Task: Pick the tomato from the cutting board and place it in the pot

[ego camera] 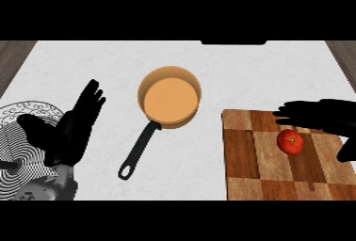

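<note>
Tomato (291,142): round, glossy red, with a small pale spot on top; it sits on the cutting board (250,160), just below the right hand's fingers and apart from them, with bare wood showing between.

Right hand (321,116): black, coming in from the right edge above the board's upper part; its fingers lie long and fairly straight, pointing left, slightly parted at the tips and closed on nothing. A darker part of the same hand shows lower at the right edge, beside the tomato.

Cutting board: rectangular, a patchwork of light and dark brown wood blocks with visible grain; it lies flat under the right hand's fingers and runs down to the lower edge.

Pot (170,98): a shallow round pan, smooth orange inside, with a long thin black handle (139,150) ending in a loop. It sits well to the left of the right fingertips, between the two hands, handle slanting down and left.

Left hand (78,123): black, resting at the left, fingers straight and close together, tips pointing up, holding nothing; the pot's rim is to the right of its fingertips.

Plate (21,141): round, white with fine black swirling lines, partly under the left hand and forearm.

Counter (104,61): pale, faintly marbled, smooth.
</note>
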